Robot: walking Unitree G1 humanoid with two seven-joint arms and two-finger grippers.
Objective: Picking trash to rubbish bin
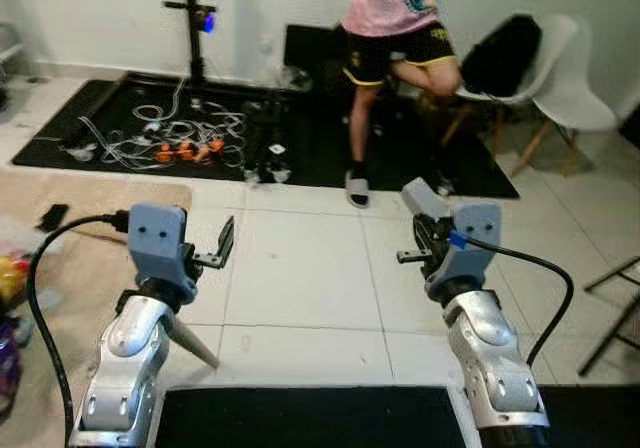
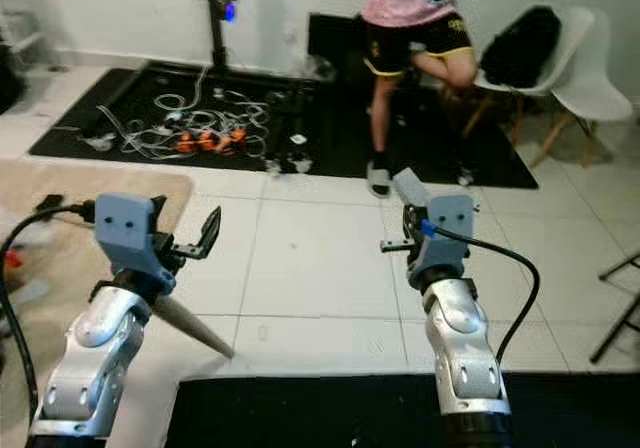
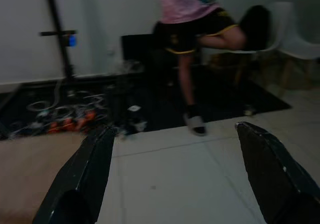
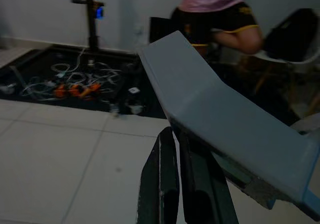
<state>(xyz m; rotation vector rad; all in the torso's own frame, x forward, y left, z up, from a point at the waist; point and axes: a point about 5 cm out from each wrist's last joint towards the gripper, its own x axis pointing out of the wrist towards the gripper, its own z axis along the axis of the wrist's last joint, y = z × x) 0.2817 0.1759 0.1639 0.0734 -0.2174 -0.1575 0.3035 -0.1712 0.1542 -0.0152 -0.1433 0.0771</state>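
My right gripper [image 1: 412, 255] is raised over the white tiled floor [image 1: 300, 278], shut on a flat grey-blue piece of trash [image 1: 425, 199] that sticks up and away from it. In the right wrist view the grey piece [image 4: 220, 109] is a bent card-like sheet pinched at its lower edge between the black fingers [image 4: 162, 184]. My left gripper [image 1: 222, 246] hovers at the same height on the left. It is open, its fingers [image 3: 85, 179] spread wide with nothing between them.
A person [image 1: 395, 28] stands on one leg on a black mat [image 1: 320, 148]. Loose cables [image 1: 170, 133] and a stand [image 1: 190, 18] lie back left, white chairs [image 1: 560, 78] with a black bag back right. A beige rug [image 1: 70, 228] lies left, dark folding legs [image 1: 615, 308] right.
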